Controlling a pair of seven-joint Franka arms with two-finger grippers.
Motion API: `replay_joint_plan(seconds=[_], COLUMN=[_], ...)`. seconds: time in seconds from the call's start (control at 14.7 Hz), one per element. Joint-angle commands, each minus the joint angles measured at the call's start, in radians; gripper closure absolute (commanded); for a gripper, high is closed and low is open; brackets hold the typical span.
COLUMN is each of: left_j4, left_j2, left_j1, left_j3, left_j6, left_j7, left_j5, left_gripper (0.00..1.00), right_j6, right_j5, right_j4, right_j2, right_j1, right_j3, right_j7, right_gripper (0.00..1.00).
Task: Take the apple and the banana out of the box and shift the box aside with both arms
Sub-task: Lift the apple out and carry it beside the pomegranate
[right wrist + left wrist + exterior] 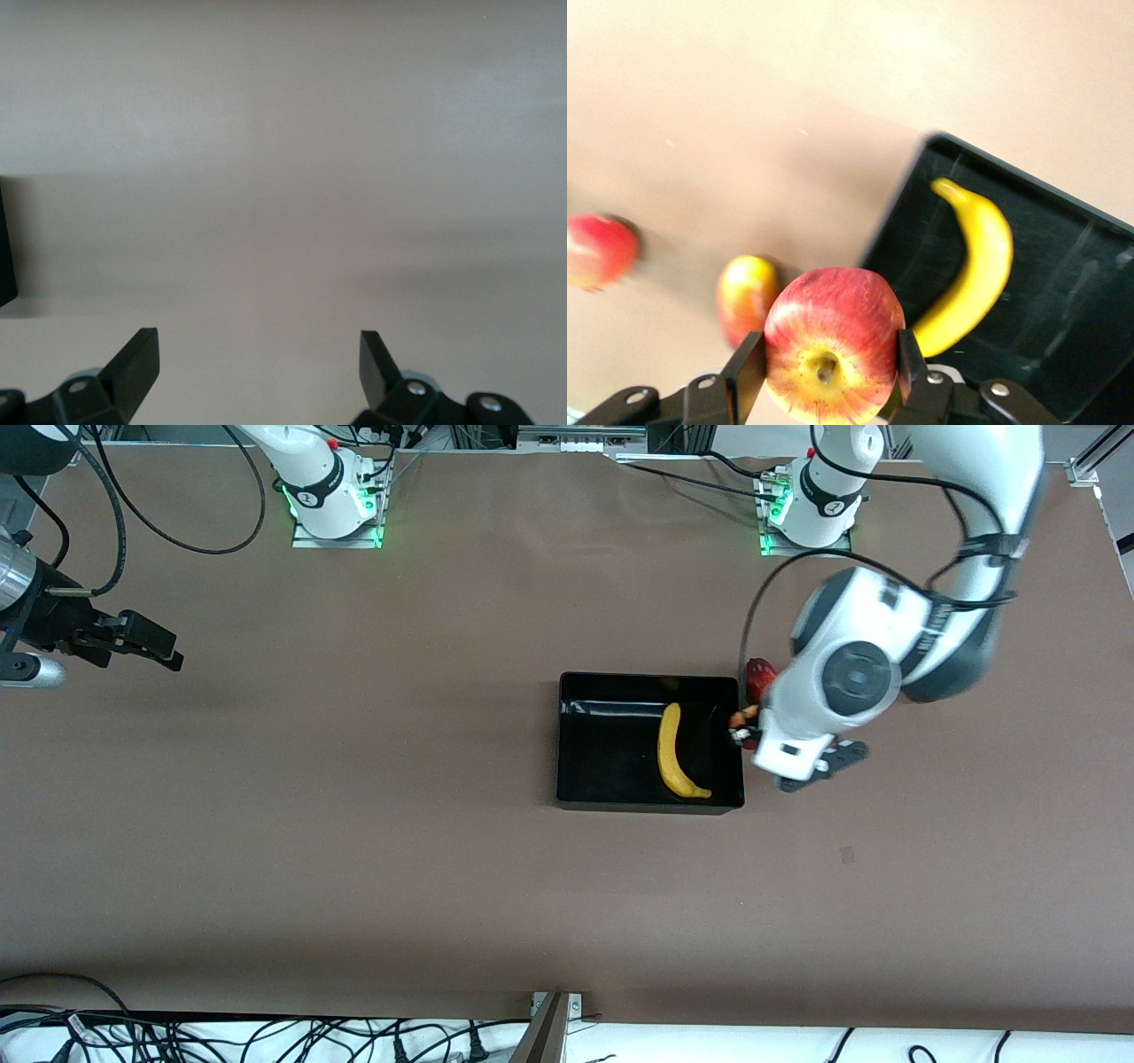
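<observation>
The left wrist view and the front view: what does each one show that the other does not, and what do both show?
Only the left wrist view shows the left claw shut on the apple, held beside the bin's wall, and a second red-yellow fruit on the table.

Only the front view shows the right claw, open, waiting over bare table at the right arm's end, plus both arm bases.

Both show the black bin with the banana lying in it, and a red fruit on the table beside the bin, toward the left arm's end.

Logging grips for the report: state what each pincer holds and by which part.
The left pincer clamps the apple across its sides, stem-end dimple facing the wrist camera. The right pincer is open and holds nothing.
</observation>
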Motion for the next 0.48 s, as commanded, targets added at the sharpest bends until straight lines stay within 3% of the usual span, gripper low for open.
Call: replay_joint_plan(seconds=[0.0, 0.14, 0.41], left_j4=[0.037, 0.038, 0.035], left_j2=[0.001, 0.030, 0.142], left_j1=[0.128, 0.186, 0.258], left_j3=[-0.010, -0.008, 0.001], left_j6=[-0.048, -0.018, 0.220], left_j7=[0.229, 0.341, 0.464], left_j5=[0.053, 0.134, 0.188], left_gripper=[1.00, 1.00, 1.00], right_j6=[-0.016, -0.016, -0.016], right_j5=[-0.009, -0.007, -0.009], right_j4=[0.016, 0.016, 0.016], right_j2=[0.005, 0.005, 0.005], right_j1=[-0.008, -0.008, -0.008], right_j3=[0.005, 0.005, 0.005], right_j7=[-0.004, -0.002, -0.004], right_gripper=[0.00, 0.00, 0.00])
